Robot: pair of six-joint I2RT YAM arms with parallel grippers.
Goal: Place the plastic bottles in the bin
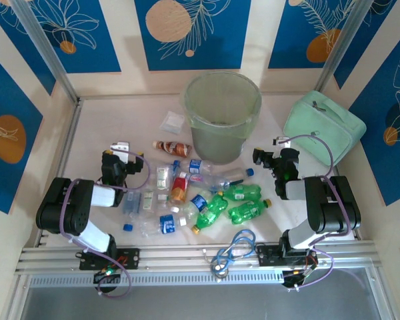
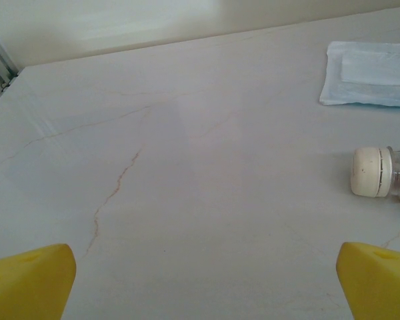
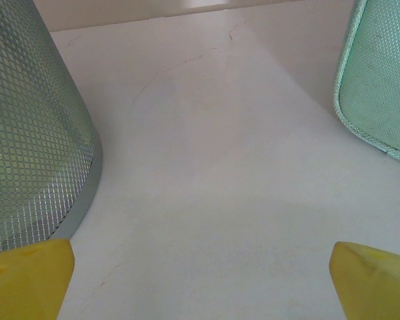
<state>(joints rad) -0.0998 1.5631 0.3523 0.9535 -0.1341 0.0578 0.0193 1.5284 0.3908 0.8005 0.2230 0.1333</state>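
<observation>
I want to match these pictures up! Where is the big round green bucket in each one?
Top view: the big round pale green plastic bin stands top middle, behind the bottles.
Right wrist view: its meshy-looking wall runs down the left edge.
Left wrist view: the camera faces a flat whitish-blue packet and a cream-capped bottle instead.
Shared landmark: the mint-green soft case, right of the bin in both.

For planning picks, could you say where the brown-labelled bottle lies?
Top view: the brown-labelled bottle lies just left of the bin, nearer than the whitish-blue packet.
</observation>
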